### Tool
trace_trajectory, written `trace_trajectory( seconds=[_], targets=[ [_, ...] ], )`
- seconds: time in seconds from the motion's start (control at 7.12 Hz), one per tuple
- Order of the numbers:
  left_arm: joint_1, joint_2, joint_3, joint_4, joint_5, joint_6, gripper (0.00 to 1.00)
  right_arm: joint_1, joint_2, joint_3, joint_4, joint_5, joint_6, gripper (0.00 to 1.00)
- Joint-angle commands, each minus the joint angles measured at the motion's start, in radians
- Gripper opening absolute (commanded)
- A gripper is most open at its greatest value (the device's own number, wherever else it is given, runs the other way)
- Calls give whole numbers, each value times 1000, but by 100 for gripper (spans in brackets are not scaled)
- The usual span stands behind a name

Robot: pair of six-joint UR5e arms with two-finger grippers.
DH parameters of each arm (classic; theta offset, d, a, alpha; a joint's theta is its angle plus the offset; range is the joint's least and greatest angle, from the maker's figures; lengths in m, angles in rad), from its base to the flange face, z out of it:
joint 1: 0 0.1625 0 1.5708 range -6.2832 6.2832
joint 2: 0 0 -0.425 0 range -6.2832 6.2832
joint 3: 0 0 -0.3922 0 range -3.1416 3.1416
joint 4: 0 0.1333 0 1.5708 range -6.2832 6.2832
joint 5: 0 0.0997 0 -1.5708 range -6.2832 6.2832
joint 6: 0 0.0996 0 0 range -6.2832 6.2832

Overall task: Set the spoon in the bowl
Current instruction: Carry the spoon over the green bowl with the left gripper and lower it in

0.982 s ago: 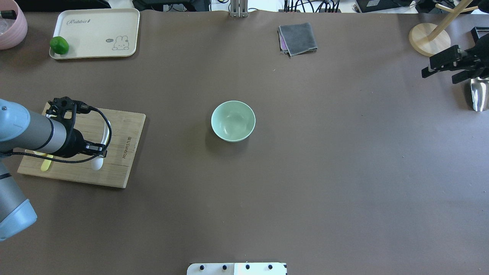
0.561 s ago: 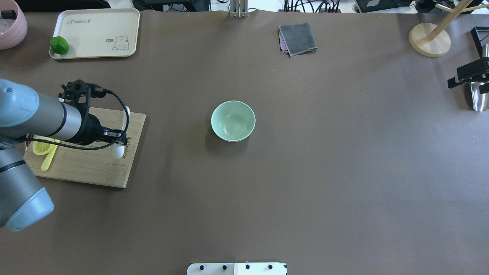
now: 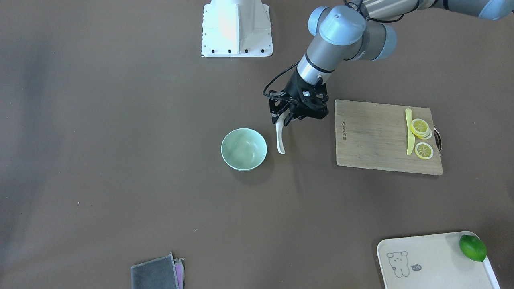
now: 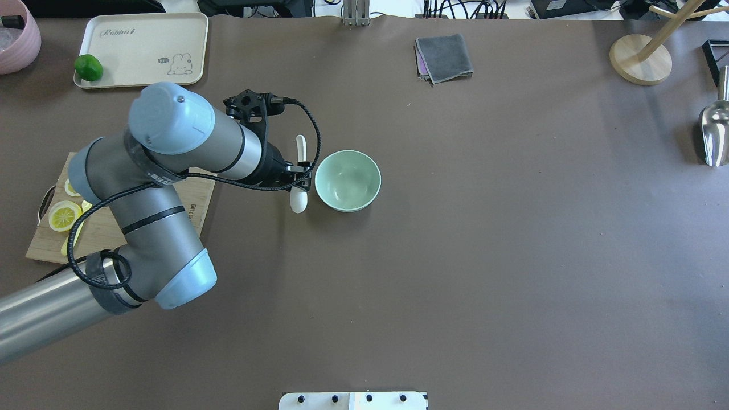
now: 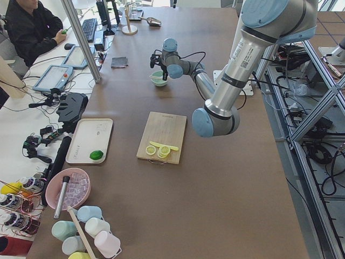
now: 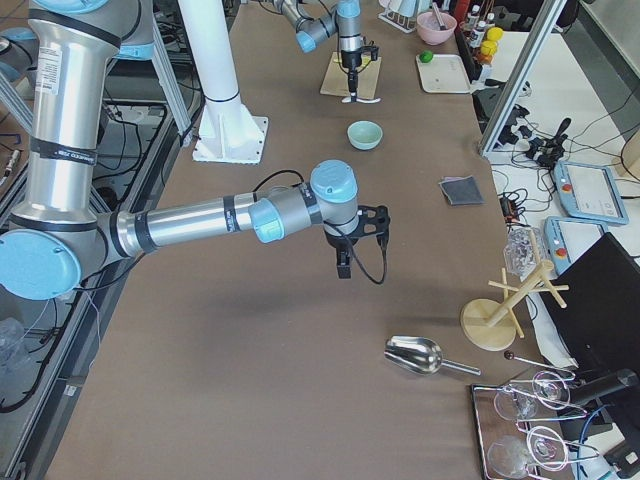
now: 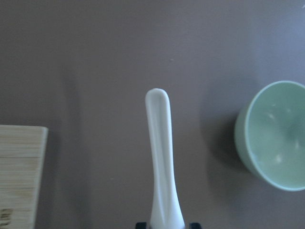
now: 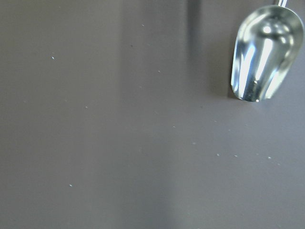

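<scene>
From across the brown table (image 3: 120, 168), the left gripper (image 3: 284, 119) is hanging just beside the mint-green bowl (image 3: 243, 149), its fingers clamped on the white soup spoon (image 3: 280, 139). The spoon is being held off the tabletop with its handle pointing away from the robot. It is sitting outside the bowl's rim, not over the hollow. Further to the robot's left, a wooden cutting board (image 3: 373, 136) is carrying lemon slices (image 3: 420, 127) and a pale yellow knife (image 3: 408, 134). A lime (image 3: 472, 247) is resting on a cream tray (image 3: 425, 261), and a folded grey cloth (image 3: 154, 275) is lying at the near edge.

From overhead, the spoon is showing between the wrist and the bowl, scoop end toward the robot. A metal scoop (image 4: 715, 134) is lying at the far right, near a wooden stand (image 4: 639, 57).

From the left end, the near arm is stretching out to the bowl while a person (image 5: 32, 27) is sitting at a desk.

From the right end, the right gripper (image 6: 343, 262) is hovering over bare table near the metal scoop. I cannot tell whether its fingers are apart or together.

The left wrist camera is looking along the spoon's handle, with the bowl off to one side and the board's corner to the other.

The right wrist camera is looking down on the metal scoop.
</scene>
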Motion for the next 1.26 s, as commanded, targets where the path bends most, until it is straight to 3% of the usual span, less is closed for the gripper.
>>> trace_trajectory(
  seconds=[0.0,0.42,0.56,0.98,1.12],
  targets=[
    [28,-66,66,-3,23,-10,0,74,-29,3,-102,0,-147,100],
    [65,-178,195,-17,123,-51,0,79,-32,-3,-104,-9,-151,100],
    [63,-183,212,-43,167,-48,99,86,-38,-2,-104,-9,-151,100],
    [37,-130,116,-38,163,-39,98,108,-51,-5,-117,-9,-192,100],
    [26,-69,47,-37,145,-15,98,154,-48,-5,-184,-11,-292,100]
  ],
)
